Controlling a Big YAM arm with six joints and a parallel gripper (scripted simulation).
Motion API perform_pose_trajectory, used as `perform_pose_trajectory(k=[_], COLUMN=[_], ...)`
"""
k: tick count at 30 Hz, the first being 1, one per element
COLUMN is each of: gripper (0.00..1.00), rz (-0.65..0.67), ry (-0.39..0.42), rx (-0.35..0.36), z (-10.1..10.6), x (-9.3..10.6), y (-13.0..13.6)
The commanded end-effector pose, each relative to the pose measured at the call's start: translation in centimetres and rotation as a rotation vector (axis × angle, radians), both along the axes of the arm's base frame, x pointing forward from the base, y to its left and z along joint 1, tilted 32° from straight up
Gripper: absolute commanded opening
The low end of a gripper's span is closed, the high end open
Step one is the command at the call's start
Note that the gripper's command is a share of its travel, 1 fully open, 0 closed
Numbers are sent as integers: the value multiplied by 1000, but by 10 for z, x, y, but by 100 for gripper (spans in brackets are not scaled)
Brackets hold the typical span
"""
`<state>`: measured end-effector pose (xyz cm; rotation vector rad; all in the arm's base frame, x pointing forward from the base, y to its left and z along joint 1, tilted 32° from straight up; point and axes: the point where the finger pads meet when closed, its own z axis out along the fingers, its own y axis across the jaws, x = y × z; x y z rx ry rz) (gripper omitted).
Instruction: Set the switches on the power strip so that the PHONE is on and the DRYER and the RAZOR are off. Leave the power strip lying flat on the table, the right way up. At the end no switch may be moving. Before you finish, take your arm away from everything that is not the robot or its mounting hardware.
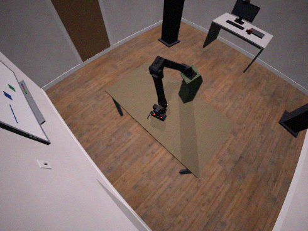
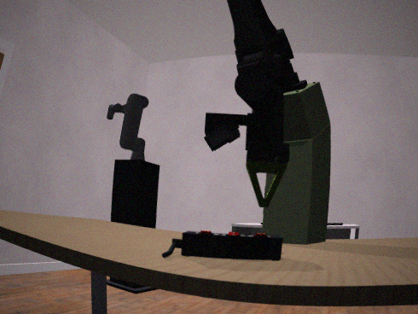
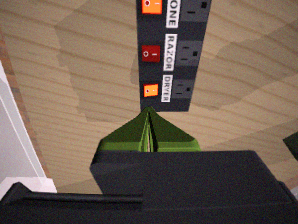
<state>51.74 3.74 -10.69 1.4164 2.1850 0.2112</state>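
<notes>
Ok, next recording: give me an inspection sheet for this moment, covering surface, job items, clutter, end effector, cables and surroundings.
Surface: tan table, wood-grained.
Job items: black power strip lying flat, right way up; PHONE switch lit orange, RAZOR switch dark red, DRYER switch lit orange.
Clutter: nothing seen.
End effector: shut, empty, above the strip's DRYER end, not touching.
Cables: short cord stub at the strip's end.
Surroundings: green pedestal, desk with monitor, whiteboard.

Gripper [image 2: 266, 204], fingers pressed together, hangs above the power strip [image 2: 232, 245] at centre frame; open air between them. Green pedestal [image 2: 304, 171] blocks the right side just behind. Bare table [image 2: 85, 239] lies to the strip's left.
</notes>
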Motion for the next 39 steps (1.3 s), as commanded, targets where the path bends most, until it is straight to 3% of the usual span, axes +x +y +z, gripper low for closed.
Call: perform_pose_trajectory(k=[1,11,12,14,20,23,28,29,31,35,39], gripper=[0,0,0,0,0,0,0,0,0,0,0], rz=[-8,-9,-1,0,-4,0,-4,0,-1,-3,0], ry=[-28,-19,-48,-15,-14,-30,-15,-43,-15,-10,-33], rx=[9,2,5,-1,-2,1,-1,2,-1,-2,1], z=[5,-6,9,-11,-18,-13,-24,-9,-27,-32,-23], x=[8,11,18,12,16,22,21,27,22,21,30], y=[2,-6,-2,-5,-8,-6,-9,-7,-8,-10,-8])
